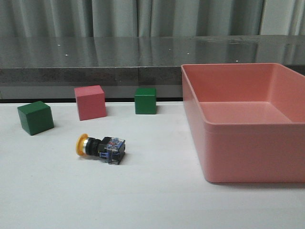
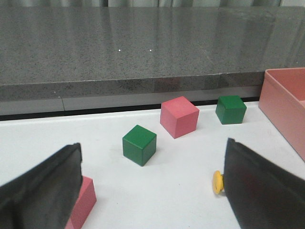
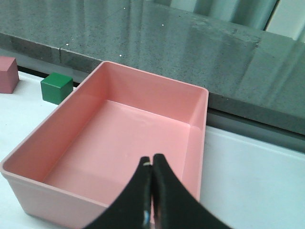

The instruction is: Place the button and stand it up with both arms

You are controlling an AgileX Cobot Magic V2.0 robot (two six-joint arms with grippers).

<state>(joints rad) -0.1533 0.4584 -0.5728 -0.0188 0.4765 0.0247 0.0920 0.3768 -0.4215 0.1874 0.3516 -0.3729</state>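
The button lies on its side on the matte white desk, smooth yellow mushroom cap facing left, black body and blue-grey square base to the right. Behind it stand three clean-edged cubes: a green cube far left, a pink cube, another green cube, all apart from each other. To the right sits a glossy pink bin, empty, with open desk between it and the button. The left gripper is spread wide, holding nothing, the yellow cap peeking beside one finger. The right gripper is closed, empty, above the bin. A speckled grey counter and pale curtains stand behind.
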